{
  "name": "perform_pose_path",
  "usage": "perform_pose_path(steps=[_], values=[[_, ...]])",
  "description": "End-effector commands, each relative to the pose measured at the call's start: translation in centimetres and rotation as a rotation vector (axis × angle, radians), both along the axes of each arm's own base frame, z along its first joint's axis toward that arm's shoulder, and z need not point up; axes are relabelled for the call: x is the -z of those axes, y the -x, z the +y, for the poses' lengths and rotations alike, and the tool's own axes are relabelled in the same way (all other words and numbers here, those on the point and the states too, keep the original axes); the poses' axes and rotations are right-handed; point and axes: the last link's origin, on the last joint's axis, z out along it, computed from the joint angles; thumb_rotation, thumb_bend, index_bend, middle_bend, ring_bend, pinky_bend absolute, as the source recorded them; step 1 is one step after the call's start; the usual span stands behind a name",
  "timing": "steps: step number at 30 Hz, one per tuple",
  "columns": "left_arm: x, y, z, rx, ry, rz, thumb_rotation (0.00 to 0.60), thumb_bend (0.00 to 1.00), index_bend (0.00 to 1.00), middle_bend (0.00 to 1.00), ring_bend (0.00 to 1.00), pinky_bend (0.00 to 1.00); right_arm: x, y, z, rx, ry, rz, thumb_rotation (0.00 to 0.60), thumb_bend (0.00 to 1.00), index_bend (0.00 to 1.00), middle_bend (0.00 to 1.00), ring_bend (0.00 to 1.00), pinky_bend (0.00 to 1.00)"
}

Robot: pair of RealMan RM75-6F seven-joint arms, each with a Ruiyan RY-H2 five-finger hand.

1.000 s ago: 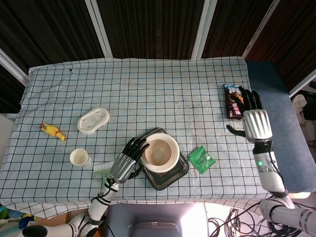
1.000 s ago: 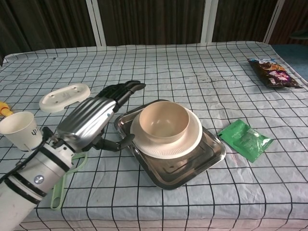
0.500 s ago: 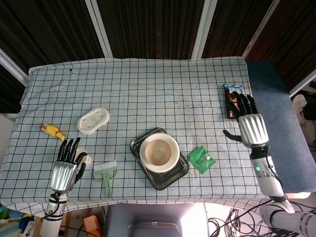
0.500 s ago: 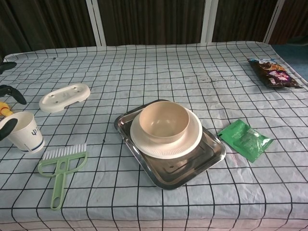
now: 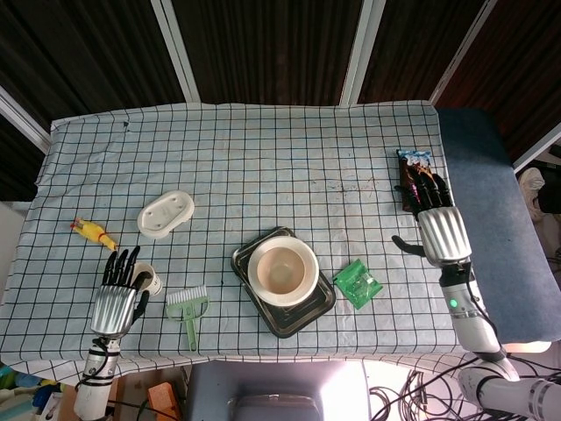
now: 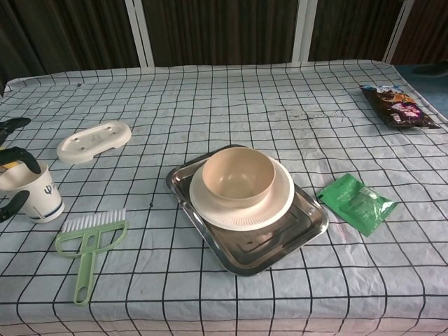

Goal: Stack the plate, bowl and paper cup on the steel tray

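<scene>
A steel tray [image 5: 307, 315] [image 6: 280, 241] lies near the table's front edge. On it rests a white plate [image 5: 306, 260] [image 6: 280, 199], and a beige bowl [image 5: 280, 270] [image 6: 238, 175] sits in the plate. A white paper cup [image 5: 147, 280] [image 6: 33, 194] stands upright on the cloth at the front left. My left hand [image 5: 116, 296] [image 6: 14, 168] is right beside the cup with its fingers extended and spread; dark fingertips [image 6: 15, 203] overlap the cup's rim and side in the chest view. My right hand [image 5: 434, 224] hovers open at the right edge, holding nothing.
A green brush [image 5: 187, 309] [image 6: 87, 241] lies between cup and tray. A white soap dish [image 5: 165, 213] [image 6: 93, 140] and a yellow toy chicken [image 5: 92, 232] are at the left. A green packet [image 5: 358, 283] [image 6: 357, 203] lies right of the tray, a snack bag [image 5: 409, 178] [image 6: 397, 106] by the right hand.
My left hand left the tray's left side and swung left to the paper cup, then edged closer against it. The right hand drifted slightly left and down.
</scene>
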Motion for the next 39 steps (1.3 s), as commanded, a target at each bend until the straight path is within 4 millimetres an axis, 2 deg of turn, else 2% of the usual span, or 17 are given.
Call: perform_pose_path(steps=[1, 6, 14, 21, 28, 34, 39], values=[[0.0, 0.5, 0.5, -0.024, -0.009, -0.002, 0.600, 0.40, 0.45, 0.01, 0.00, 0.00, -0.1, 0.0, 0.0, 0.003, 0.001, -0.001, 0.600, 0.05, 0.19, 0.00, 0.00, 0.00], [0.1, 1.1, 0.6, -0.051, -0.001, 0.000, 0.600, 0.41, 0.53, 0.03, 0.00, 0.00, -0.1, 0.2, 0.0, 0.006, 0.001, 0.000, 0.600, 0.05, 0.19, 0.00, 0.00, 0.00], [0.3, 0.4, 0.6, -0.045, -0.007, -0.040, 0.600, 0.55, 0.69, 0.09, 0.00, 0.00, 0.1, 0.3, 0.0, 0.008, 0.000, 0.001, 0.600, 0.05, 0.19, 0.00, 0.00, 0.00], [0.2, -1.2, 0.5, 0.043, -0.026, -0.123, 0.600, 0.52, 0.72, 0.12, 0.00, 0.00, -0.2, 0.4, 0.1, 0.010, 0.004, -0.020, 0.600, 0.05, 0.19, 0.00, 0.00, 0.00], [0.8, -6.1, -0.1, 0.220, 0.056, -0.367, 0.600, 0.52, 0.73, 0.14, 0.00, 0.00, -1.2, 0.6, -0.3, 0.023, 0.023, -0.061, 0.600, 0.05, 0.19, 0.00, 0.00, 0.00], [4.4, -11.4, 0.4, 0.309, 0.177, -0.479, 0.600, 0.52, 0.73, 0.17, 0.00, 0.00, -2.4, 0.3, -0.6, 0.030, 0.044, -0.138, 0.600, 0.05, 0.19, 0.00, 0.00, 0.00], [7.5, -14.1, 1.2, 0.344, 0.230, -0.468, 0.600, 0.52, 0.73, 0.17, 0.00, 0.00, -3.3, 0.4, -1.2, 0.051, 0.056, -0.151, 0.600, 0.05, 0.19, 0.00, 0.00, 0.00]])
